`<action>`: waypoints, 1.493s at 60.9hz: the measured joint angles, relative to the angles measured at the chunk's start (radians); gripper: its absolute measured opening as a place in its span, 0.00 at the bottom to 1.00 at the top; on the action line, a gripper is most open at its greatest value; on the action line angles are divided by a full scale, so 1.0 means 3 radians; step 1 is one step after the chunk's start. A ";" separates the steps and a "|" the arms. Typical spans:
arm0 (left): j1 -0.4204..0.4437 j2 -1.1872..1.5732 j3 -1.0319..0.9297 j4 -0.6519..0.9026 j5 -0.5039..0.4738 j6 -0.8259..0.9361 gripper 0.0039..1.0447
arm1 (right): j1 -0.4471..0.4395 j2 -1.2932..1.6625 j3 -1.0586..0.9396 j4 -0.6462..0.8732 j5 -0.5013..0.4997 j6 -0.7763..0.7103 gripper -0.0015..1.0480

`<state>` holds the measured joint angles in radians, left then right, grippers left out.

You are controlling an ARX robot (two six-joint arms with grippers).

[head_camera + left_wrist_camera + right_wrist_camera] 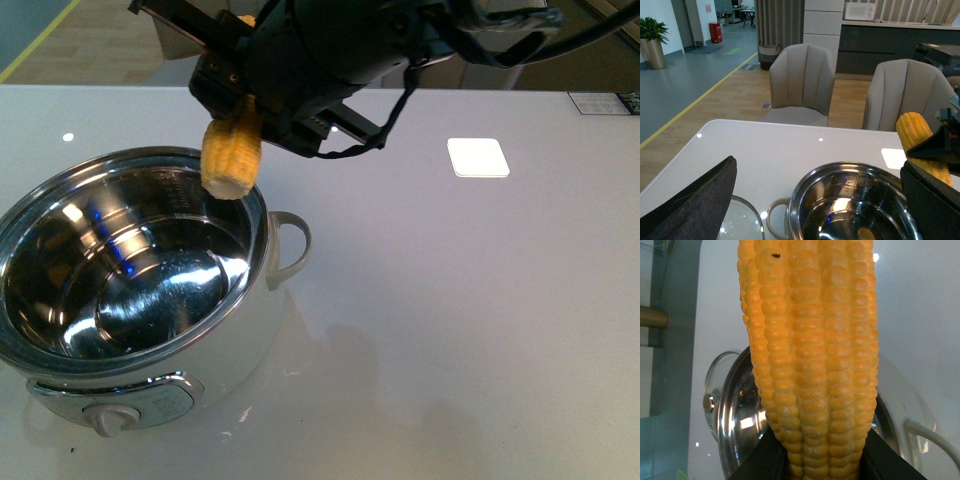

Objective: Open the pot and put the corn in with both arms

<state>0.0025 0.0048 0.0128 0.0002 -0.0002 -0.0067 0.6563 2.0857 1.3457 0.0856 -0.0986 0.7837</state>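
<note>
The pot (255,330) stands open at the table's left, with a white body, bare steel inside and a loop handle (292,248). My right gripper (243,108) is shut on the corn (232,156) and holds it upright just above the pot's far rim. In the right wrist view the corn (812,340) fills the frame between the black fingers (767,462), over the pot's rim (735,410). My left gripper (818,167) is open and empty, and is held back on the near side of the pot (850,210). The corn (920,142) shows to one side of it.
A glass lid (742,222) lies on the table beside the pot's handle; it also shows in the right wrist view (715,385). A white square (478,157) lies on the table at the right. Two beige chairs (802,82) stand past the far edge.
</note>
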 joint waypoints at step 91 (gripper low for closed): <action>0.0000 0.0000 0.0000 0.0000 0.0000 0.0000 0.93 | 0.0184 0.0278 -0.0092 -0.0228 -0.0657 0.0301 0.91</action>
<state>0.0025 0.0048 0.0128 0.0002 -0.0002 -0.0067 0.7116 2.1693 1.3182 0.0174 -0.2958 0.8742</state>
